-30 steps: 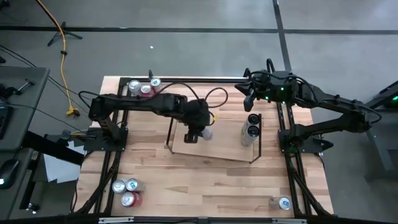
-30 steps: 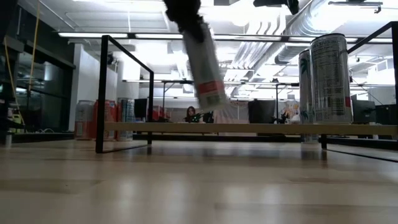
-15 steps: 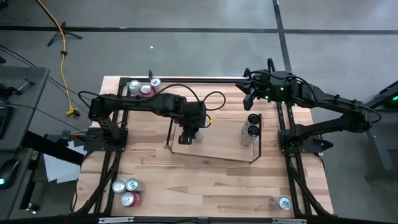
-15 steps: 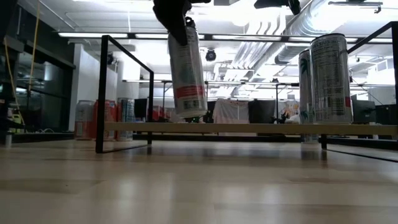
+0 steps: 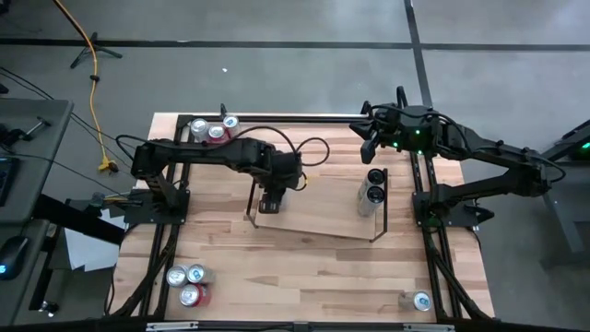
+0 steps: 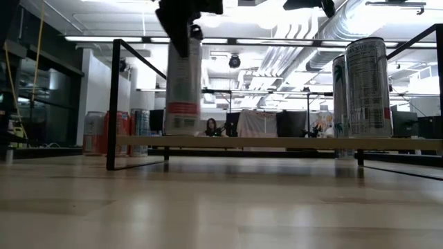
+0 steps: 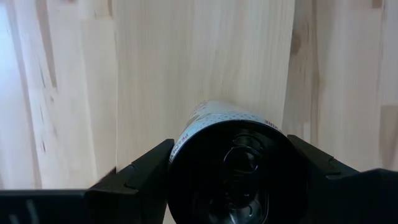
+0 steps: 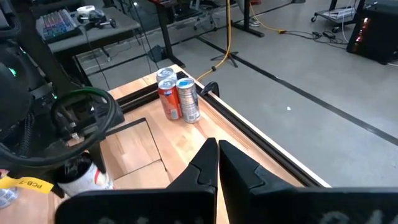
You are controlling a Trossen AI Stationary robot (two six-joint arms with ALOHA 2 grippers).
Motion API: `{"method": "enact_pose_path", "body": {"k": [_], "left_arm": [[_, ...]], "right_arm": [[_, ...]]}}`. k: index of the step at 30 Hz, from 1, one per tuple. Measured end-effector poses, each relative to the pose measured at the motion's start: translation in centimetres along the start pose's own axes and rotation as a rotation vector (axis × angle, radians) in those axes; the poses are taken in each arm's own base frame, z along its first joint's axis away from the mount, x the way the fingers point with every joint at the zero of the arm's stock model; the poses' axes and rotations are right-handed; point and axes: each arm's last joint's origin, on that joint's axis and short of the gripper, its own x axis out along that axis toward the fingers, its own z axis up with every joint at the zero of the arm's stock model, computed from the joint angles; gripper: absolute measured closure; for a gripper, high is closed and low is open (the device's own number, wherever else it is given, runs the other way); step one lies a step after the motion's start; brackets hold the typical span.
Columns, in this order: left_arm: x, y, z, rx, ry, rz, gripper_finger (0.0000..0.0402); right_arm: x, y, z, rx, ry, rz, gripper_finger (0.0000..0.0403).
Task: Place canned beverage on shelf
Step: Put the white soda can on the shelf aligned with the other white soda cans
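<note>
Wooden table: left tool grips one can (upright) above shelf holding two cans.

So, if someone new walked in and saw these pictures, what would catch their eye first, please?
Most likely the left gripper holding a tall can upright just above the board at the left end of the shelf. Next, the two tall cans already standing at the shelf's right end. The right gripper waits shut near the table's far edge.
</note>
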Motion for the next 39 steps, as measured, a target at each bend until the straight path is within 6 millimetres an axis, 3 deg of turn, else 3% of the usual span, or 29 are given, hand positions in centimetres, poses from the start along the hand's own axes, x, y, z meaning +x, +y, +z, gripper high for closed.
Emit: {"method": "enact_pose_path", "body": {"k": [10,24,33,39], "left_arm": [[0.5,0.2,-0.2,-0.008,0.004,-0.021,0.0186],[0.4,0.2,0.2,-0.043,-0.034,-0.028,0.0105],[-4.2,0.7,0.8,0.015,-0.088,-0.037,0.0104],[-6.9,0.7,-0.4,-0.007,-0.060,-0.041,0.0104]], "right_arm": [[0.4,0.1,-0.2,0.013,0.014,-0.004,0.0403],[0.7,0.2,-0.2,0.011,0.021,-0.005,0.0403],[0.7,0.2,-0.2,0.011,0.020,-0.005,0.0403],[0.7,0.1,-0.2,0.011,0.019,-0.005,0.0403]]}}
